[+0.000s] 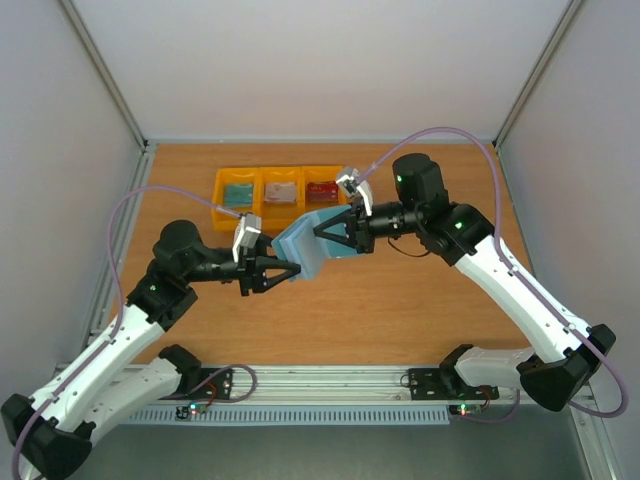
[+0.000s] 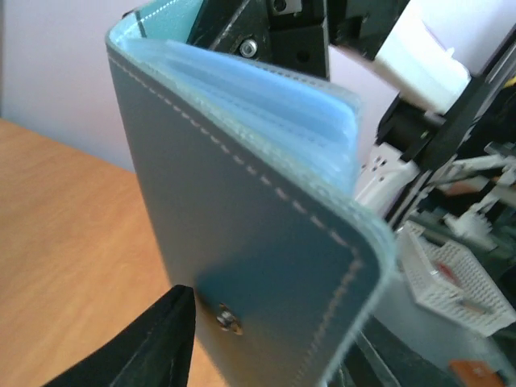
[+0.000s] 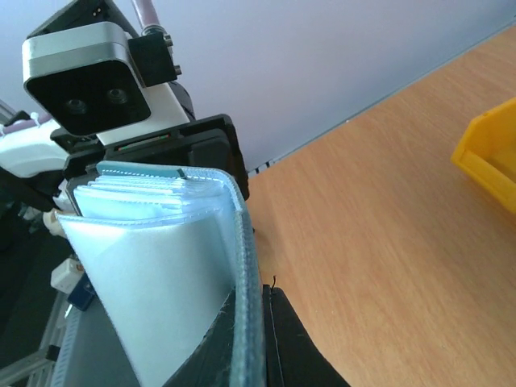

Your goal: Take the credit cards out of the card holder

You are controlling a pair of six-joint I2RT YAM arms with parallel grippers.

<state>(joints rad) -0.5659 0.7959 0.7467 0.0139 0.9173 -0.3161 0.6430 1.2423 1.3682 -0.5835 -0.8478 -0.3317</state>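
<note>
right gripper (image 1: 322, 232) pinching card holder (image 1: 305, 245) open over table (image 1: 400, 300) middle, left gripper (image 1: 292, 270) sitting at its near corner, jaws partly open and closing around it, credit cards (image 1: 238, 193) lying in yellow bins (image 1: 260, 172)

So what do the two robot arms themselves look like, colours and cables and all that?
The left arm and right arm match: white shell links, black joints with small green lights, black bases. Each ends in black tapered fingers under a silver-grey wrist camera, and a thin lilac cable loops along each.

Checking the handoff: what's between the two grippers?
The card holder, held aloft between left gripper and right gripper; clearest in the top view.
</note>
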